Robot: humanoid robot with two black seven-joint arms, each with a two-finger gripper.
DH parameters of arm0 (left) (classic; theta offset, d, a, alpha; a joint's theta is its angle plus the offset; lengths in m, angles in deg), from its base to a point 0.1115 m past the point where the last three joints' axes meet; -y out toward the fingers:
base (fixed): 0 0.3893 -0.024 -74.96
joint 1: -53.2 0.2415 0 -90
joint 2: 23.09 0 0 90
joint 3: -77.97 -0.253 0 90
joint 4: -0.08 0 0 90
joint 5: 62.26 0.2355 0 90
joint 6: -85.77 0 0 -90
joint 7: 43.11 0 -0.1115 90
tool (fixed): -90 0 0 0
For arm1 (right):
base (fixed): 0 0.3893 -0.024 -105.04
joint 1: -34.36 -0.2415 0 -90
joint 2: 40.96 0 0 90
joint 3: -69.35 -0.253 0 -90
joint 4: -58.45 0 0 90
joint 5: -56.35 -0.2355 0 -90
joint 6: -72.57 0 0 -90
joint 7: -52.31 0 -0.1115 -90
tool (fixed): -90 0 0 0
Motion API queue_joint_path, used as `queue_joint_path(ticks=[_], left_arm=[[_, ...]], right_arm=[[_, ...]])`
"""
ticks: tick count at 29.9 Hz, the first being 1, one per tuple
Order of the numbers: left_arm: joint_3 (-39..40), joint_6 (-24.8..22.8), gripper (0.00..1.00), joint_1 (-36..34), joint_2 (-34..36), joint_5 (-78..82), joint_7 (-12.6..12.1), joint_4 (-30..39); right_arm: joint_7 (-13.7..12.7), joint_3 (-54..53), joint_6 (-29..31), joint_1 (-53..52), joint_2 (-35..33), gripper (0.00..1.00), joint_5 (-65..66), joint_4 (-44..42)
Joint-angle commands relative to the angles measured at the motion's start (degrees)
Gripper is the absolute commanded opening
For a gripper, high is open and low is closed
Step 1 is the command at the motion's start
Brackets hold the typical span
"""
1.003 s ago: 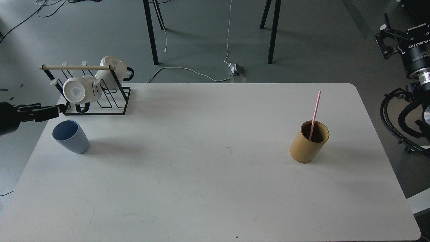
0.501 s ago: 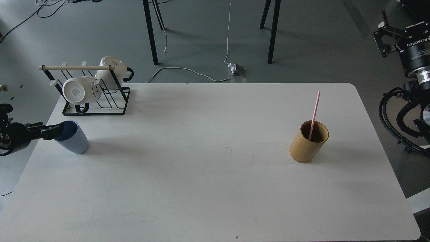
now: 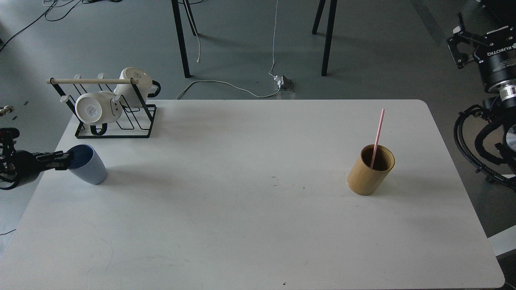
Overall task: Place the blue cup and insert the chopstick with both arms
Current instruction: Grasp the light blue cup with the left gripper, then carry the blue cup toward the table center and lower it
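The blue cup [image 3: 88,165] stands upright near the table's left edge, in front of the rack. My left gripper [image 3: 66,160] comes in low from the left, its tips at the cup's left rim; it is dark and small, so I cannot tell its fingers apart. The pink chopstick [image 3: 377,135] leans upright inside the tan bamboo cylinder [image 3: 369,177] on the right side of the table. My right gripper [image 3: 457,42] is raised off the table's far right edge, well away from the chopstick, with its fingers apart and empty.
A black wire rack [image 3: 115,121] with a pale wooden rod and two white mugs [image 3: 96,108] stands at the back left, just behind the blue cup. The white table [image 3: 250,209] has rounded corners. Black table legs and cables are on the floor beyond.
My left gripper has dropped from beside the rack to the blue cup's left rim. My right arm has shifted slightly upward. The cup and the chopstick have not moved.
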Motion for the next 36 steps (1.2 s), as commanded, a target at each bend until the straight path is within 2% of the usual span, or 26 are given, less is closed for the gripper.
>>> queue_joint_path(ticks=[1,6,9,13,17,20,23,24,27,32,36], left_arm=[[0.1,-0.2,0.06,-0.5,-0.1,-0.1,0.0,0.5],[0.1,-0.6,0.03,-3.1,0.5,0.0,0.0,2.1],[0.0,-3.9,0.03,-6.1,1.3,0.0,0.0,4.6],[0.1,-10.9,0.03,-10.6,7.5,0.4,0.0,15.5],[0.2,-16.3,0.02,-13.5,14.0,2.1,0.0,33.9],[0.4,-19.8,0.02,-15.7,17.2,4.3,0.0,45.1],[0.4,-20.3,0.02,-19.1,16.5,4.9,0.0,50.1],[0.4,-20.3,0.02,-19.9,15.5,5.5,0.0,50.5],[0.3,-20.3,0.03,-23.6,7.2,10.2,-3.6,50.2],[0.2,-20.3,0.03,-25.2,-4.9,18.3,-5.5,49.2],[0.1,-20.3,0.04,-24.6,-14.1,22.2,-9.7,44.4]], right_arm=[[0.0,-0.3,0.0,0.0,0.0,0.99,0.0,0.0],[0.0,-0.8,0.0,-0.1,-0.1,0.99,0.0,-0.4],[-0.1,-1.9,0.0,-0.8,-0.4,0.99,0.0,-0.7],[-0.2,-1.8,0.0,-1.8,-2.6,0.99,0.1,-0.1],[-0.3,-1.5,0.0,-2.6,-4.8,0.99,0.1,0.1],[-0.4,-1.4,0.0,-2.6,-5.5,0.99,0.1,0.1],[-0.6,-1.3,0.0,-2.6,-5.6,0.99,0.2,0.1],[-0.6,-1.3,0.0,-2.6,-5.7,0.99,0.2,0.1],[-0.9,-1.1,0.0,-3.0,-5.7,0.99,0.3,0.3],[-1.1,-1.0,0.0,-3.9,-7.6,0.99,0.3,2.0],[-1.5,-1.0,-1.1,-4.3,-8.7,0.99,0.3,3.6]])
